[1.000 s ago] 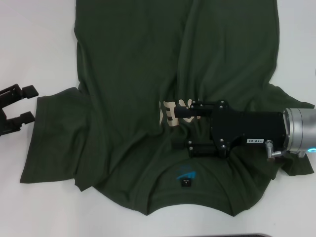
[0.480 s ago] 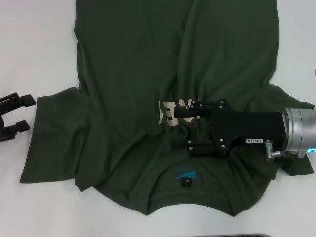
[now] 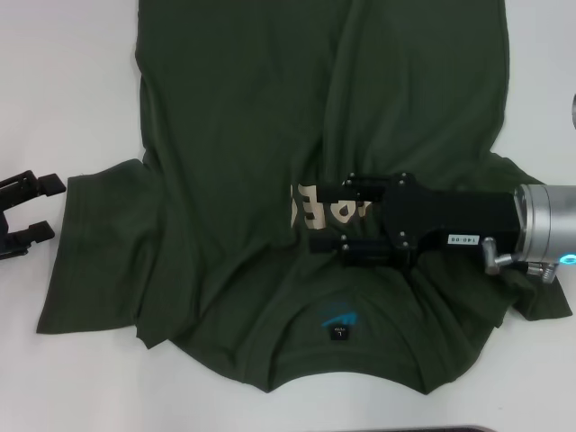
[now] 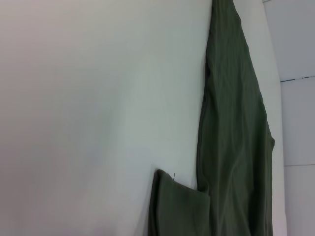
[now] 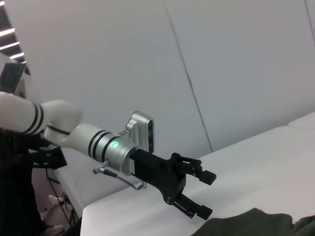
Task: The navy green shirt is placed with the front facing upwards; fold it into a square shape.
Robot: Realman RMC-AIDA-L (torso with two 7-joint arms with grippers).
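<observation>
The navy green shirt (image 3: 234, 135) lies front up on the white table, collar and blue neck label (image 3: 340, 322) toward the near edge. It is rumpled around the chest. My right gripper (image 3: 326, 216) hovers open over the chest and covers most of the cream letters (image 3: 304, 205); whether its fingertips touch the cloth is unclear. At the table's left edge my left gripper (image 3: 43, 207) is open and clear of the left sleeve (image 3: 90, 261). The right wrist view shows that left gripper (image 5: 205, 194) open above the table, with a shirt edge (image 5: 256, 223) beside it. One sleeve and the shirt's side (image 4: 236, 147) appear in the left wrist view.
Bare white table (image 3: 72, 90) surrounds the shirt on the left and along the near edge. The shirt's hem runs out of the head view at the far side. A pale wall (image 5: 221, 59) stands behind the table.
My left gripper has come down a little, beside the sleeve. The right gripper has shifted a little farther over the chest letters, still open.
</observation>
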